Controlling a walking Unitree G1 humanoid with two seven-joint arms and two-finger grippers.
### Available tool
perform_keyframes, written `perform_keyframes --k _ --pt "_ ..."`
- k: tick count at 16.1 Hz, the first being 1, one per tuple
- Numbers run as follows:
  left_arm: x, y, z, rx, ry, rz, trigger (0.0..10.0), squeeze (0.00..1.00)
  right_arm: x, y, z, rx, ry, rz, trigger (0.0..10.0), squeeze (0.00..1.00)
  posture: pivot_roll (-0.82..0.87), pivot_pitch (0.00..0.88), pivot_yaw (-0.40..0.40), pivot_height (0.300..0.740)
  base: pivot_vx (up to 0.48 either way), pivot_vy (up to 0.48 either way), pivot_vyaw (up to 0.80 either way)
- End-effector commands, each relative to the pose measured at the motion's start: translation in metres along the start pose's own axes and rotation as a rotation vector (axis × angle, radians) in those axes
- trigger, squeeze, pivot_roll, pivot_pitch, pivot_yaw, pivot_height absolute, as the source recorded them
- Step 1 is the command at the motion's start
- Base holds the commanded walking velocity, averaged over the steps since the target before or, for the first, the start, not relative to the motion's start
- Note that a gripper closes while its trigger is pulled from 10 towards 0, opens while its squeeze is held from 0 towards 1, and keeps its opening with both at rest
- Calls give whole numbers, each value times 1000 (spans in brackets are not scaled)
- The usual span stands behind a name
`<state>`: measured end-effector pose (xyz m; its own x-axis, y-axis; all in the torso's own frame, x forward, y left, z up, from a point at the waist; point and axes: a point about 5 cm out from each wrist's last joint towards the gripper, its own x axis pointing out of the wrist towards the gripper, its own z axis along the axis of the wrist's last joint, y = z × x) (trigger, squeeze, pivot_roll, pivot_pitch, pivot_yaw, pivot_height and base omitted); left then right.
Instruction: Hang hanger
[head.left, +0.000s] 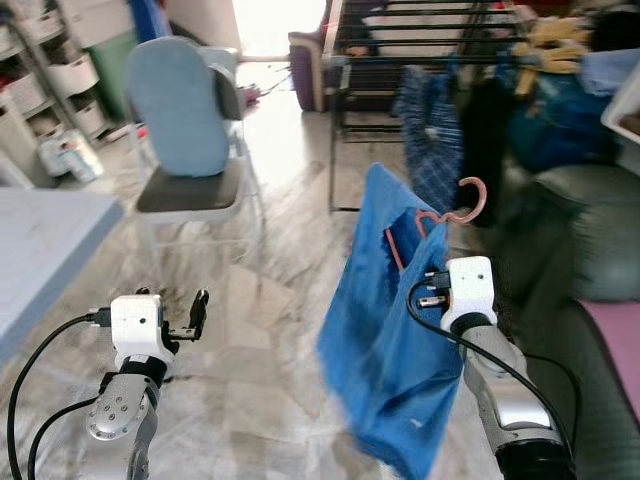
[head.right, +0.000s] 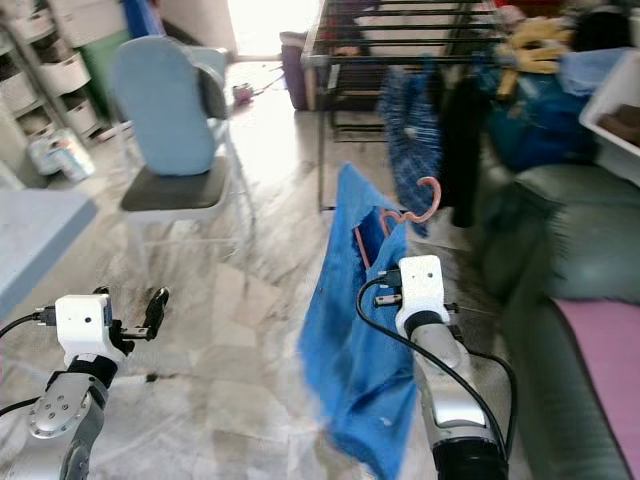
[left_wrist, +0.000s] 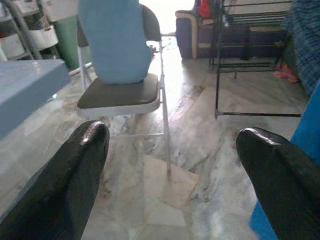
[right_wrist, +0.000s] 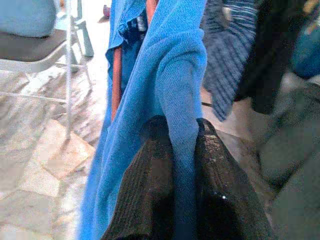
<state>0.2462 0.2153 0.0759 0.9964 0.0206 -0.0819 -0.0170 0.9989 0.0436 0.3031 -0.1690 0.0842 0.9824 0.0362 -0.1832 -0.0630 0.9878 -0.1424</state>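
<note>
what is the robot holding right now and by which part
The right gripper pinches a fold of the blue garment that hangs on the pink hanger. The left gripper is open, empty.

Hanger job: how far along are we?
Done: the right hand is shut on the blue garment, already on its pink hanger. In hand: carrying it toward the drying rack. Left: hooking the hanger on a rack bar. The left hand is open.

A thin pink-brown plastic hanger (head.left: 440, 220) sits up in the air above the floor, with its curved hook (head.left: 474, 196) at the top. A bright blue knitted top (head.left: 385, 340) is draped over it and hangs down long and loose. The blue cloth is pinched between two black fingers (right_wrist: 155, 190).
</note>
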Motion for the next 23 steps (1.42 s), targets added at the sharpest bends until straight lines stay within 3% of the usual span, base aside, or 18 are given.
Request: perform_keyframes --k 1,18,23 --pt "2 2 4 0 -10 -1 10000 0 5 2 15 3 -63 5 10000 0 -107 0 33 736 352 326 0" --pt "8 -9 8 -29 -17 -65 10000 0 11 -4 19 -30 -73 -23 10000 0 -119 0 27 736 399 264 0" --pt "11 -13 9 -23 -11 -94 10000 0 12 -7 18 -19 -64 -52 10000 0 -119 0 28 736 472 0 0"
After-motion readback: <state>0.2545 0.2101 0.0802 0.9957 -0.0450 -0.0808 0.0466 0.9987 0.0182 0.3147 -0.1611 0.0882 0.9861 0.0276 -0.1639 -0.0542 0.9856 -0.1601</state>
